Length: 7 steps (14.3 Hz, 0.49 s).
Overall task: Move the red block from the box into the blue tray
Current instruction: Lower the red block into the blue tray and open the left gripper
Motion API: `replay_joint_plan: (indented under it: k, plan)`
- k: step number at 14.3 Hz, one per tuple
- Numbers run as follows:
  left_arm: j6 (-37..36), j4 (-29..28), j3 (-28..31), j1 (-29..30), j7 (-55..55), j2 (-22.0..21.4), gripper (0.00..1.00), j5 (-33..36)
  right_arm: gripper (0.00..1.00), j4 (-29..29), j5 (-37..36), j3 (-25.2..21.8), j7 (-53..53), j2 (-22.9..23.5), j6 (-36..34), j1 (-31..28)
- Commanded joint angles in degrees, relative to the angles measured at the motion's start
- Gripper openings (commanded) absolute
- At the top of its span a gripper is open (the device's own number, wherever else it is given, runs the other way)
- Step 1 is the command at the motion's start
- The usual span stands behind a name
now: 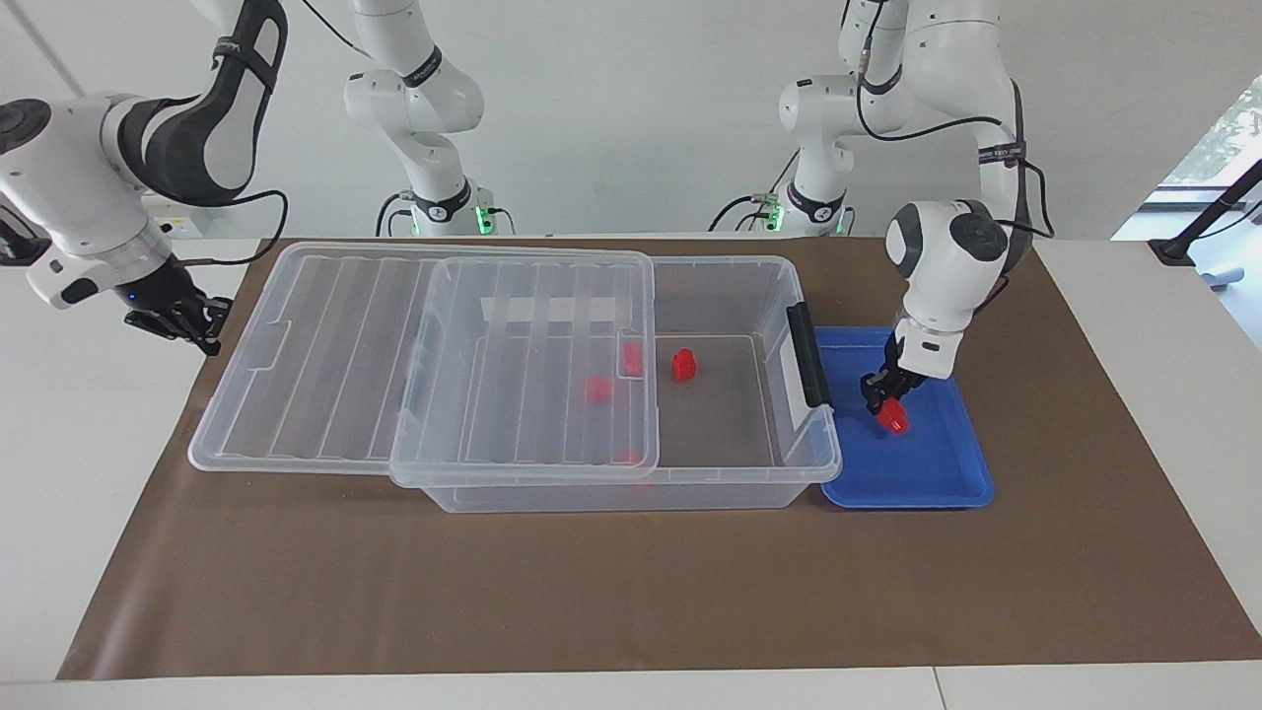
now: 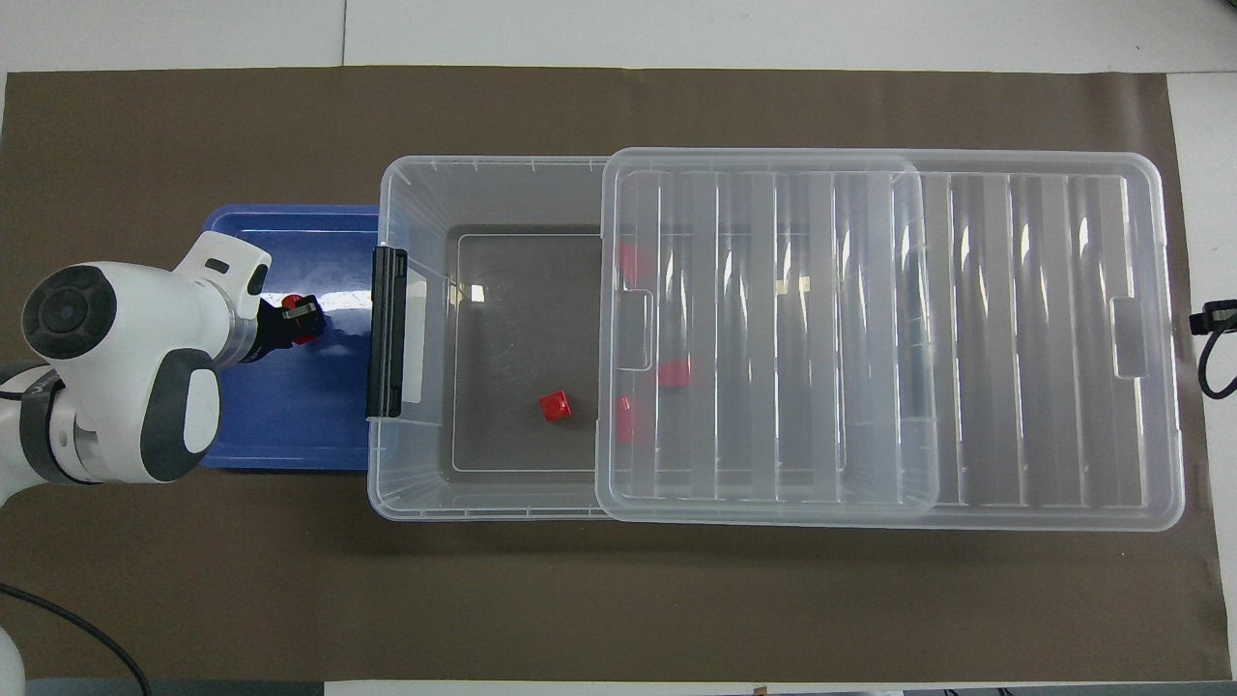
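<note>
Facing view: left gripper [image 1: 884, 398] is down inside the blue tray [image 1: 946, 473], the red block [image 1: 895, 418] right at its fingertips and on or just above the tray floor; whether the fingers are parted or clamped on it can't be told from here. To do the release well: let the block sit flat on the floor, part the fingers fully, lift straight up so it doesn't drag or tip, stay clear of the tray rim and the box [image 1: 769, 296] beside it. Right gripper [image 1: 182, 320] is moving down with fingers together off the lid's end, over the table edge at the right arm's end. Block looks tiny, bright red, chunky with a knob on top. Overhead view: left gripper [image 2: 295, 319] over the tray [image 2: 280, 435] toward the box side, red block [image 2: 302, 324] peeking out at the fingertips, near the black handle [image 2: 387, 329]; one more red block [image 2: 555, 406] lies loose on the box floor, others blurred under the half-slid lid [image 2: 966, 338]; right gripper barely shows at the frame edge
</note>
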Motion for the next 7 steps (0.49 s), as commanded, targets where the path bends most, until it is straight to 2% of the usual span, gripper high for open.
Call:
replay_joint_plan:
  k: [1,4,7]
  plan:
    - [-0.04,0.48,-0.23,0.26,-0.64,0.04,1.00,1.04,0.00,-2.11,0.49,0.90,4.97,-1.04,1.72,1.84]
    - [-1.78,2.66,-0.23,0.17,-0.20,-0.49,1.00,1.04,0.00,-2.55,0.49,1.17,6.47,-1.13,1.64,2.82]
    - [-7.84,7.14,-0.23,-0.44,4.62,-1.28,1.00,1.13,0.00,-2.55,0.49,1.61,8.49,-1.22,1.46,4.05]
